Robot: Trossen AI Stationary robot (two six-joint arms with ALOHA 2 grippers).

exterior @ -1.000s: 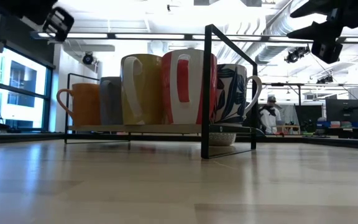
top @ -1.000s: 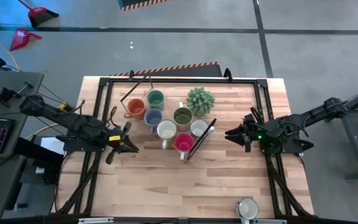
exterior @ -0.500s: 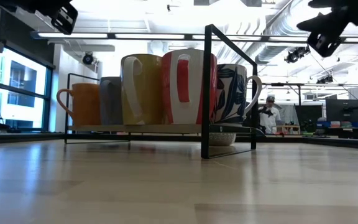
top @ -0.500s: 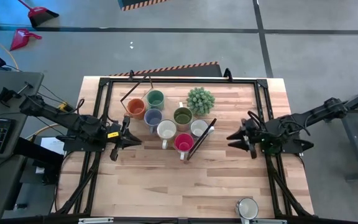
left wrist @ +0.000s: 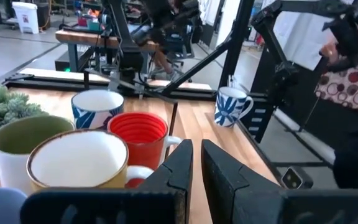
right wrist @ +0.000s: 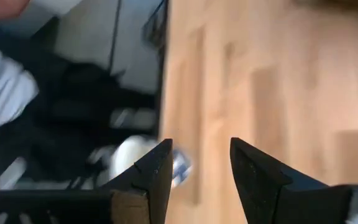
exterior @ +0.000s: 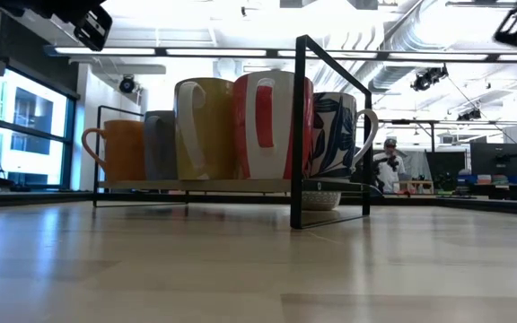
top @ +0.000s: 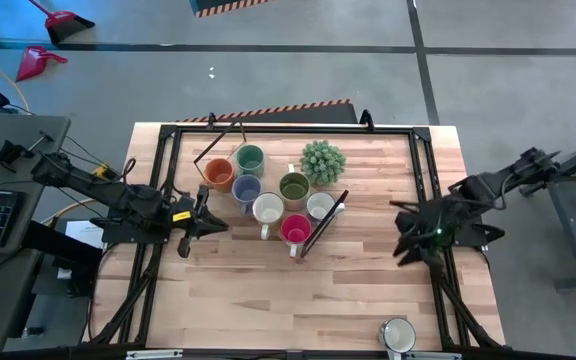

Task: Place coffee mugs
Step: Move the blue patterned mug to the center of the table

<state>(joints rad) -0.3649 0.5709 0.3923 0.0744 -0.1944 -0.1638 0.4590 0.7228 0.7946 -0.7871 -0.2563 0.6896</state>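
Glossy round ceramic mugs [top: 268, 195] on grained wood; left claw [top: 206, 222] clenched, right claw [top: 404, 243] released.

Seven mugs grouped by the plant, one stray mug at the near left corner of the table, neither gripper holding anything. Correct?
Not quite. The stray mug sits at the near right corner, not the left; the high view shows it. The rest stands: seven mugs grouped by the plant, and the left gripper and right gripper hold nothing.

No readable text, label, brand, number or sign shows anywhere, whether on the ceramic mugs, the wooden table or the room beyond it.
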